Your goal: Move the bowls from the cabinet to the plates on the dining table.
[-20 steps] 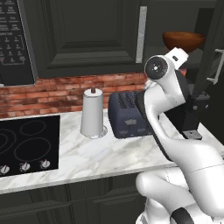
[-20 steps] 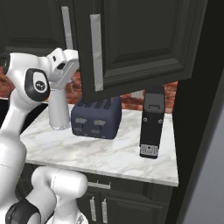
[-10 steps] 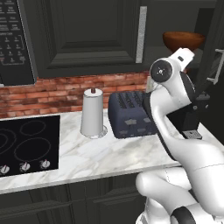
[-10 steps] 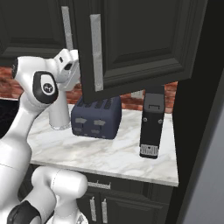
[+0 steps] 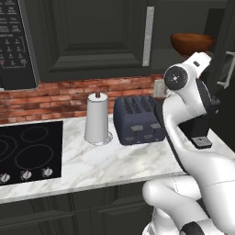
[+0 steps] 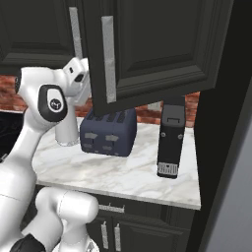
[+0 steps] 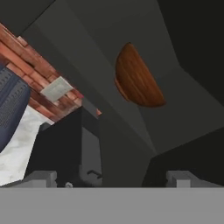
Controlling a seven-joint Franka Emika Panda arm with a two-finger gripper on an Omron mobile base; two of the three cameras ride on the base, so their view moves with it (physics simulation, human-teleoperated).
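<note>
Reddish-brown round wooden bowl [image 5: 193, 43] with dark grain, seated on dark shelf [image 5: 183, 57] inside almost-black panelled wall cabinet [image 5: 92, 36], at about 1 o'clock in left base view. Same bowl [image 7: 136, 78] in hand view at 12 to 1 o'clock, seen tilted, apart from both finger tips.

Two-finger gripper [image 7: 113, 178] at 6 o'clock of hand view; fingers [image 7: 39, 178] spread wide, empty, touching nothing. White arm [image 5: 188, 92] raised below the shelf, wrist just under the bowl's level in left base view.

Cabinet door [image 6: 152, 44] swung open, long vertical silver bar handle [image 6: 109, 59] at its near edge, at 12 o'clock in right base view.

White grey-veined marble surface [image 5: 92, 160] below, carrying:
- dark blue-grey four-slot toaster [image 5: 137, 120], centre, against red brick wall [image 5: 59, 94];
- white paper-towel roll on upright holder [image 5: 97, 119], just beside toaster at its 9 o'clock;
- tall black upright appliance [image 6: 171, 140], at 3 o'clock of toaster in right base view, well apart from it.

Black glass cooktop with silver knobs [image 5: 27, 153] at 8 o'clock in left base view. Black microwave [image 5: 16, 43] at 10 o'clock.
</note>
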